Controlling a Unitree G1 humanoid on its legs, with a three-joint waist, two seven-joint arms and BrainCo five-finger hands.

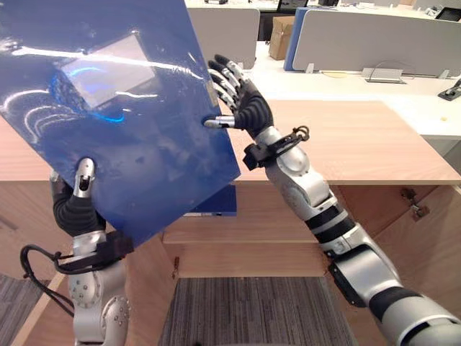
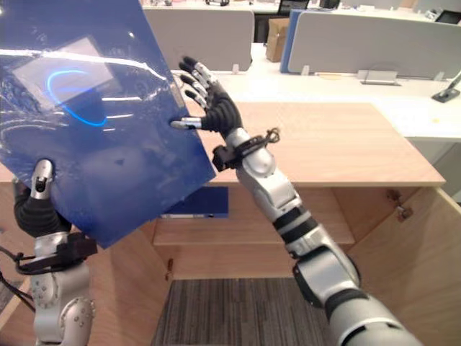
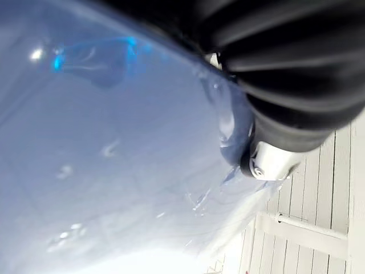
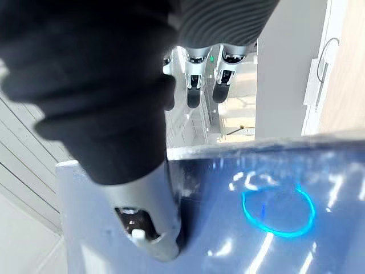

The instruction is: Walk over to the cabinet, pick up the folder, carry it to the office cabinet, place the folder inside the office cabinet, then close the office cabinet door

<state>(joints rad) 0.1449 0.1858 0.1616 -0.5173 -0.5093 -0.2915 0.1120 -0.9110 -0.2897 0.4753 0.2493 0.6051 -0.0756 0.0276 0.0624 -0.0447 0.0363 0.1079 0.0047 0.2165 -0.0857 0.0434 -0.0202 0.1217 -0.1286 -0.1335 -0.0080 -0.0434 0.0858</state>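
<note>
The folder (image 1: 122,115) is hanging tilted in the air above the wooden cabinet (image 1: 346,140). The left hand (image 1: 75,203) is pinching its lower corner, thumb on the face, fingers hidden behind. The right hand (image 1: 251,108) is touching its right edge with the thumb, fingers spread straight.

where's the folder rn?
Head views, left side: the blue folder is held above the wooden cabinet top, left hand gripping its lower edge, right hand touching its right edge.

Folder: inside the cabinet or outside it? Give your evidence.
Outside. The blue folder is tilted in the air before the cabinet, the left hand pinching its lower edge, the right hand touching its side edge.
</note>
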